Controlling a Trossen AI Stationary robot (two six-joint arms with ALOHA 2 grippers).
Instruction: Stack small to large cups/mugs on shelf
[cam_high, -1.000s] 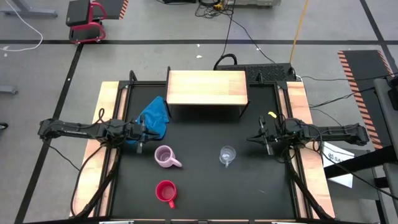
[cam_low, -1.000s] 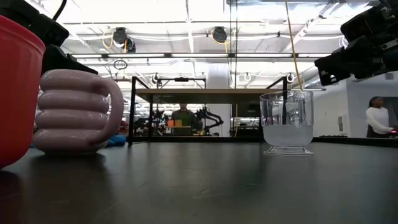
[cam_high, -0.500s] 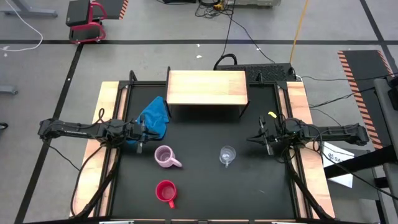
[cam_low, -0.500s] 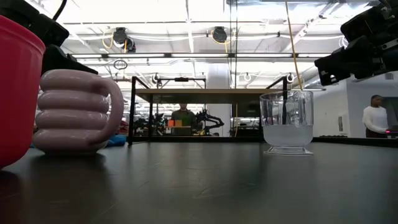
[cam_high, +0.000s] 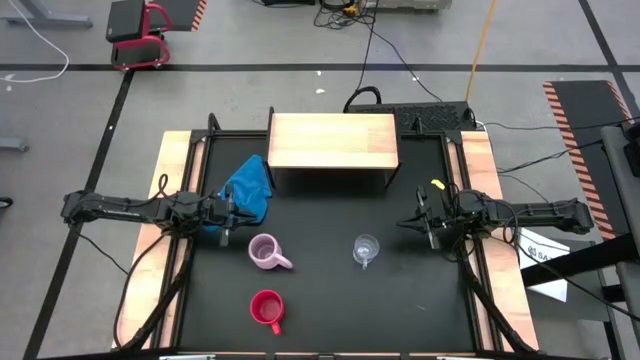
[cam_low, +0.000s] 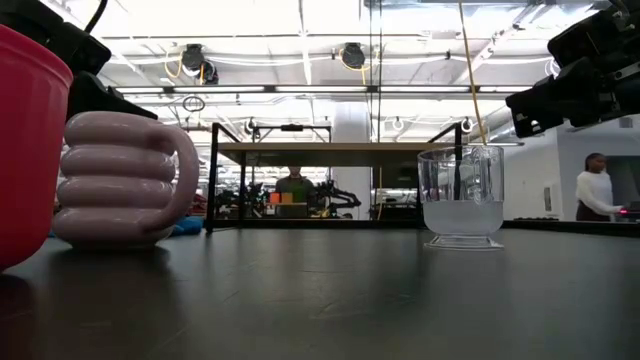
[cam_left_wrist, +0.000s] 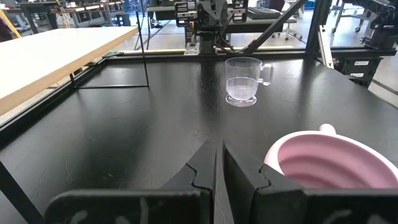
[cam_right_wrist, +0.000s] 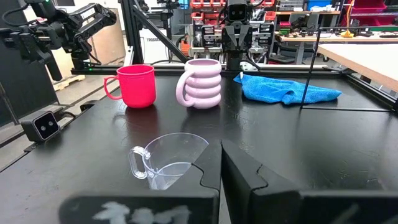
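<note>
We see the left gripper (cam_high: 228, 216) at the worktop's left edge, fingers nearly together and holding nothing, and the right gripper (cam_high: 422, 222) at the right edge, fully closed and empty. The pink mug (cam_high: 265, 252), glass cup (cam_high: 366, 248) and red mug (cam_high: 267, 308) stand apart on the worktop. The shelf (cam_high: 333, 141) sits bare at the far edge, a blue cloth (cam_high: 248, 187) beside its left end.

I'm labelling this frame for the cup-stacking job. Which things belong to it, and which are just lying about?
Job:
- pink mug
- red mug
- glass cup
- shelf

Lying about:
- blue cloth, beside the shelf
- small yellow item near the right arm; cannot tell what it is
</note>
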